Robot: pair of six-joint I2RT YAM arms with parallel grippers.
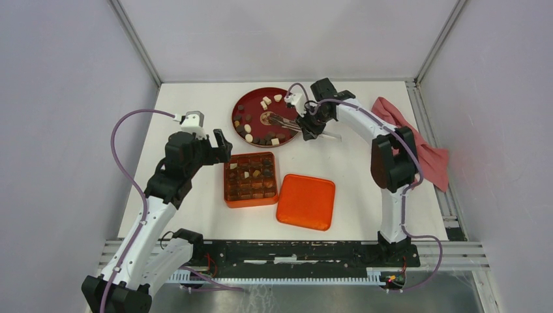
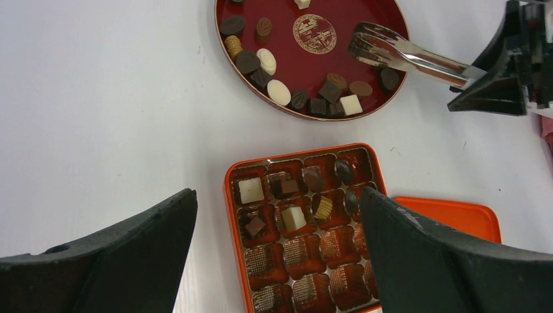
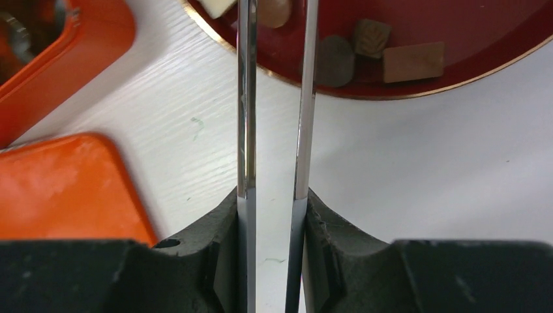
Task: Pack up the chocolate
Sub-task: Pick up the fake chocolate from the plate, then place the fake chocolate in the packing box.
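Note:
Several pieces of chocolate point(image 1: 264, 139) point(image 2: 279, 92) point(image 3: 413, 62), dark and cream, lie on the round red plate point(image 1: 242, 104) point(image 2: 306, 68). Others point(image 2: 293, 218) sit in the far rows of the orange compartment box point(image 1: 227, 186) point(image 2: 231, 195). My right gripper point(image 1: 308, 128) point(image 3: 270, 202) is shut on metal tongs point(image 1: 283, 122) point(image 2: 404, 56) point(image 3: 246, 98), whose tips hang over the plate beside its gold emblem. They carry no piece. My left gripper point(image 1: 222, 145) point(image 2: 277, 195) is open above the box's left side, with nothing between its fingers.
The orange lid point(image 1: 306, 202) point(image 2: 456, 212) point(image 3: 65, 189) lies flat to the right of the box. A red cloth point(image 1: 424, 147) is bunched at the table's right edge. Grey walls close in the back and sides.

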